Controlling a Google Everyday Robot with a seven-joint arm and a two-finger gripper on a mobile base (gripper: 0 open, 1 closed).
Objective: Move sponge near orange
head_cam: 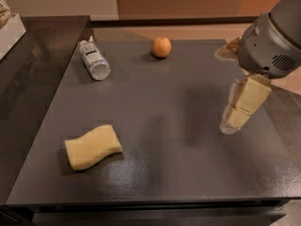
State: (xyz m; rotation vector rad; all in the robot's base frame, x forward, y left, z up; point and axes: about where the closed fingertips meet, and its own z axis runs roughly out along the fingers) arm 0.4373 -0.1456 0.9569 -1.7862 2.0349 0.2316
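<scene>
The sponge (pixel 92 147), a pale yellow foam block with wavy sides, lies flat on the dark grey table (pixel 164 102) at the front left. The orange (pixel 162 47) sits near the table's far edge, centre. My gripper (pixel 235 119) hangs from the grey arm over the right side of the table, its pale yellow blocky fingers pointing down and to the left. It is well to the right of the sponge and in front of the orange, touching neither. It holds nothing.
A clear plastic bottle (pixel 94 60) with a white cap lies on its side at the back left of the table. A dark counter (pixel 33 65) adjoins the left side, with a white box (pixel 9 29) at its far left edge.
</scene>
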